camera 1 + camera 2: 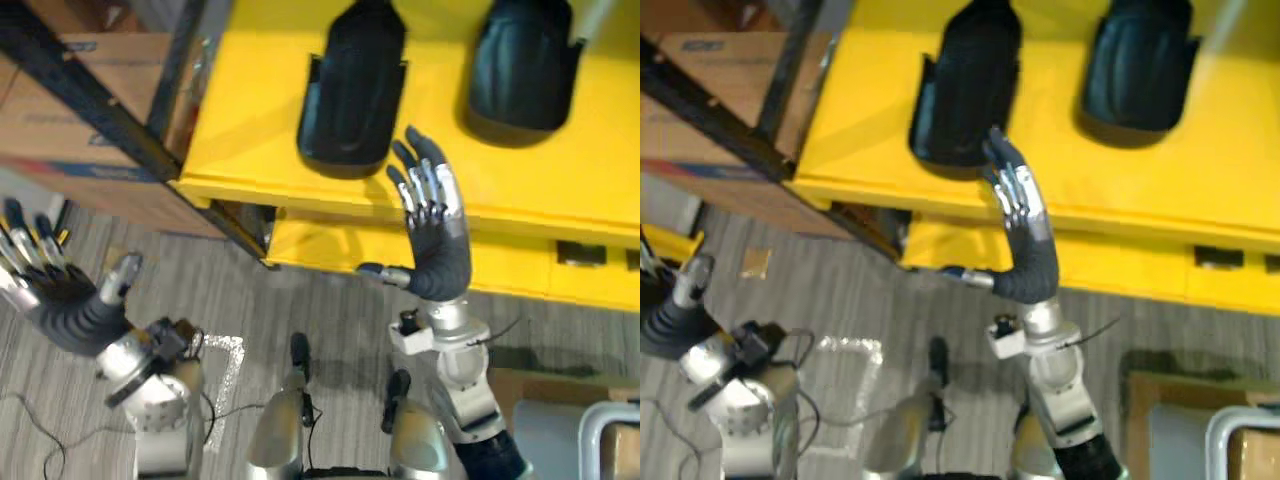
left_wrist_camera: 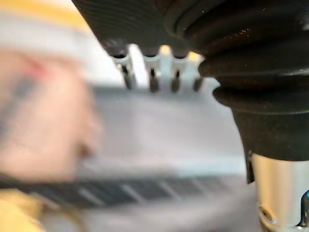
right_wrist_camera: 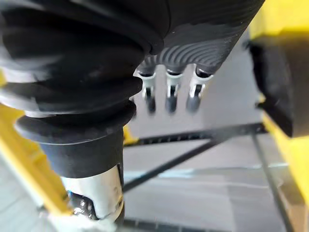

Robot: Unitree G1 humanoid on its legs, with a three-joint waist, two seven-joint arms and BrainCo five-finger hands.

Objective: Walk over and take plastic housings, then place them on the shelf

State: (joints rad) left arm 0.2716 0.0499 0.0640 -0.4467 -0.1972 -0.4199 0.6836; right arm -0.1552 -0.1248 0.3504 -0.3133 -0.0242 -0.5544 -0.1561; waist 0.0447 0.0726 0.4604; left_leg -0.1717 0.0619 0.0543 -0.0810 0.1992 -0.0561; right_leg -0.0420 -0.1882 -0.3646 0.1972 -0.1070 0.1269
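Note:
Two black plastic housings lie on the yellow shelf (image 1: 250, 120): one (image 1: 352, 85) in the middle, the other (image 1: 525, 65) to its right. My right hand (image 1: 437, 225) is raised in front of the shelf edge, just right of and below the middle housing (image 1: 965, 85), fingers straight and empty. In the right wrist view its fingers (image 3: 169, 94) point away from the camera and a black housing (image 3: 275, 82) shows at the side. My left hand (image 1: 45, 285) is raised at the far left over the floor, fingers spread, holding nothing.
A lower yellow shelf level (image 1: 500, 265) juts out under the top one. Cardboard boxes (image 1: 70, 110) sit behind a black rack post (image 1: 90, 110) at the left. A brown box and white bin (image 1: 600, 430) stand at the lower right on grey floor.

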